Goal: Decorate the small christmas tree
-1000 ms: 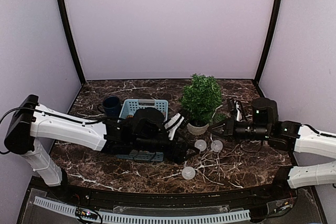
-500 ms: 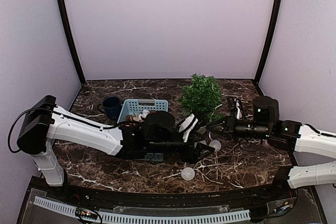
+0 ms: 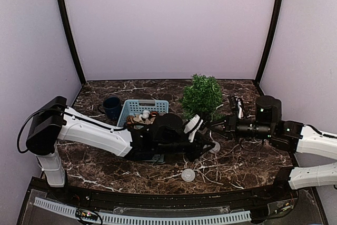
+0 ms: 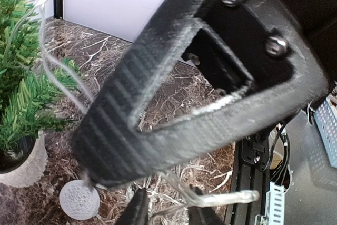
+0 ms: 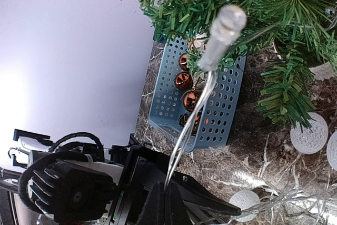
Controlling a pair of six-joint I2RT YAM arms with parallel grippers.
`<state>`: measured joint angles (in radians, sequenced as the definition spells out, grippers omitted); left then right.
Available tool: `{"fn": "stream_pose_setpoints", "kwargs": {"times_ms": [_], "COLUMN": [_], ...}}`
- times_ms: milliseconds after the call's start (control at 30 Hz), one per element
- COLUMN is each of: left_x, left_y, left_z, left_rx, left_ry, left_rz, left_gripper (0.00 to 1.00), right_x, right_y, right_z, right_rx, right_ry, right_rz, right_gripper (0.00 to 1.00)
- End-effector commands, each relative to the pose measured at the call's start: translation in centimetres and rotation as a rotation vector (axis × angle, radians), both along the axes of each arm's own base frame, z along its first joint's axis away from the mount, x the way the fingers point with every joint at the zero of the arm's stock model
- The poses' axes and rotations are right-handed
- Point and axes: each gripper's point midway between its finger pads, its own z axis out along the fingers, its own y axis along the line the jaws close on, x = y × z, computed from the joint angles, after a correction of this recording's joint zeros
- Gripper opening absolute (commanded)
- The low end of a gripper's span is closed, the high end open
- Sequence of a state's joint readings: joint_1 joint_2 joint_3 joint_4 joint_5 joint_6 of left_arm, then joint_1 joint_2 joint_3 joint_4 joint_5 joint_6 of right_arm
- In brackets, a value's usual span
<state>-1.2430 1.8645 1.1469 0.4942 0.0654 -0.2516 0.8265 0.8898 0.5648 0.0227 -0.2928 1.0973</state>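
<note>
One small christmas tree [image 3: 201, 94] stands upright in its white pot [image 4: 22, 166], mid-table, just right of the blue basket [image 3: 131, 106]. Right tool [image 5: 167, 191] is clenched on the light string [image 5: 190, 122], and a clear bulb [image 5: 221, 35] sits against the lower branches. Left tool [image 3: 206, 145] is low among loose strands beside the pot; I cannot tell its grip.

Judgement: draping step. Raise the held wire above the foliage before swinging round. Keep slack so the pot does not tip. White ball lights [image 3: 188, 174] lie on the table [image 3: 95, 164].

table [image 3: 97, 169]: glossy marble-look | basket [image 5: 224, 111]: perforated plastic | light string [image 5: 222, 31]: clear plastic | small christmas tree [image 5: 284, 3]: bristly plastic
</note>
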Motion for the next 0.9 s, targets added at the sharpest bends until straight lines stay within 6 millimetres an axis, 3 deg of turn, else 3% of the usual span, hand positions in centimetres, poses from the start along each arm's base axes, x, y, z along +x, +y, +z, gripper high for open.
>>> {"fn": "stream_pose_setpoints", "kwargs": {"times_ms": [0,133,233,367,467,567,700,867], "left_x": [0.5,0.6,0.8,0.7,1.1,1.3,1.4,1.2], "left_y": [-0.9,-0.5,0.9,2.8,4.4,5.2,5.8,6.3], "left_z": [1.7,2.3,3.9,5.1,4.5,4.7,4.1,4.8], "left_rx": [-0.046,-0.049,-0.066,-0.053,-0.002,-0.005,0.018,0.003], "left_ry": [-0.016,-0.022,-0.029,0.030,0.103,0.181,0.319,0.410], "left_rz": [0.021,0.043,0.082,0.127,0.197,0.215,0.201,0.190], "left_gripper": [0.20,0.01,0.00,0.00,0.00,0.00,0.00,0.00], "right_x": [-0.1,0.1,0.3,0.8,0.9,0.3,-1.2,-2.7], "right_y": [0.7,0.5,0.1,-0.9,-1.8,-1.9,-1.7,-1.0], "right_z": [3.5,3.2,2.8,1.9,0.9,-0.3,-2.6,-3.7], "right_rx": [0.082,0.066,0.035,-0.033,-0.071,-0.066,-0.082,-0.100], "right_ry": [-0.067,-0.073,-0.087,-0.121,-0.153,-0.198,-0.250,-0.303], "right_rz": [0.022,0.012,-0.006,-0.050,-0.074,-0.042,0.046,0.126], "right_gripper": [0.00,0.00,0.00,0.30,0.56,0.69,0.70,0.67]}}
